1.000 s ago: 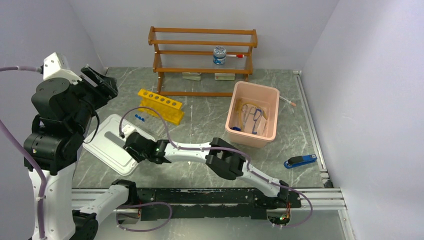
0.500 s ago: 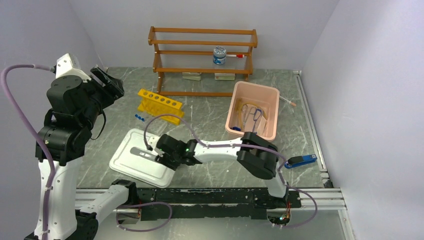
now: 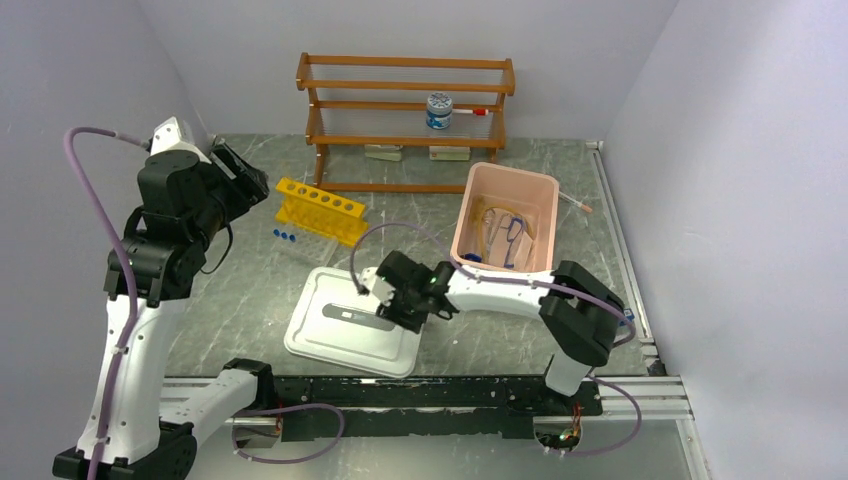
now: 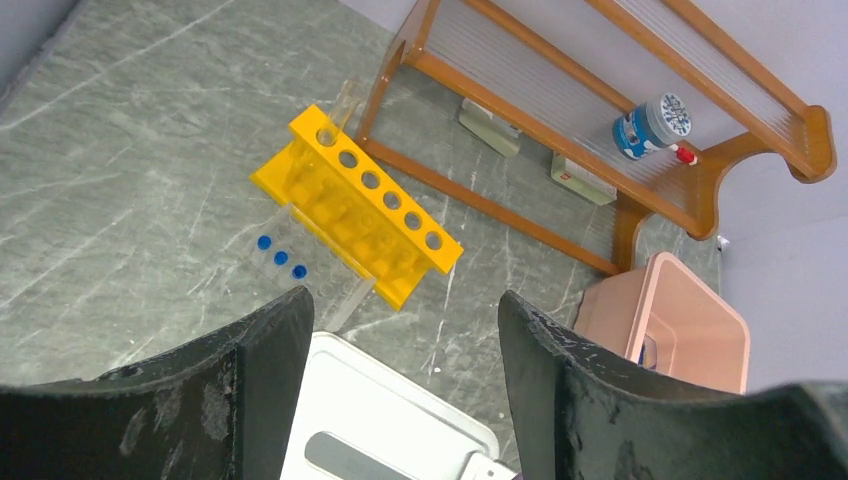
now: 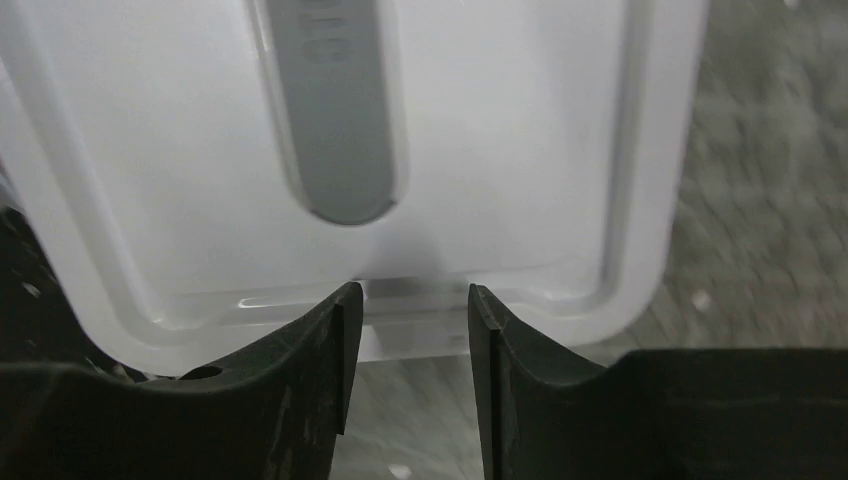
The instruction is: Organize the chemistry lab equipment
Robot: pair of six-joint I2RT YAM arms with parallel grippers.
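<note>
Movement of the flat white plastic lid with a grey handle strip (image 3: pixel 330 345) is what has changed. In the top view it now lies at the near centre of the table, well right of where it lay a second ago. The right gripper (image 3: pixel 380 300) has travelled with it, part open over its far right rim. This probably brings the lid toward the pink plastic bin (image 3: pixel 512 172), where blue and metal clamps (image 3: pixel 508 235) already lie. It also clears the ground beside the yellow plastic test-tube rack (image 3: pixel 320 210). The left gripper (image 3: pixel 255 180) has meanwhile dipped toward that rack and hangs above it, jaws spread and empty. The small clear blue-capped tubes (image 3: pixel 285 236) lie loose on the table just in front of the rack, not yet slotted in. Behind stands the brown wooden shelf (image 3: pixel 405 88) with a white-lidded jar (image 3: pixel 438 110). In the left wrist view the rack (image 4: pixel 370 205) sits between the wide-apart black fingers (image 4: pixel 270 380), with one clear tube (image 4: pixel 345 100) upright in its end hole. The blue caps (image 4: pixel 280 258) are beside its foot, and the lid's corner (image 4: pixel 390 420) is near enough to crowd a low approach. In the right wrist view the lid's rim (image 5: pixel 500 150) crosses the gap of the right gripper (image 5: pixel 415 290). The fingers stand apart, so the lid may pivot or slip.
</note>
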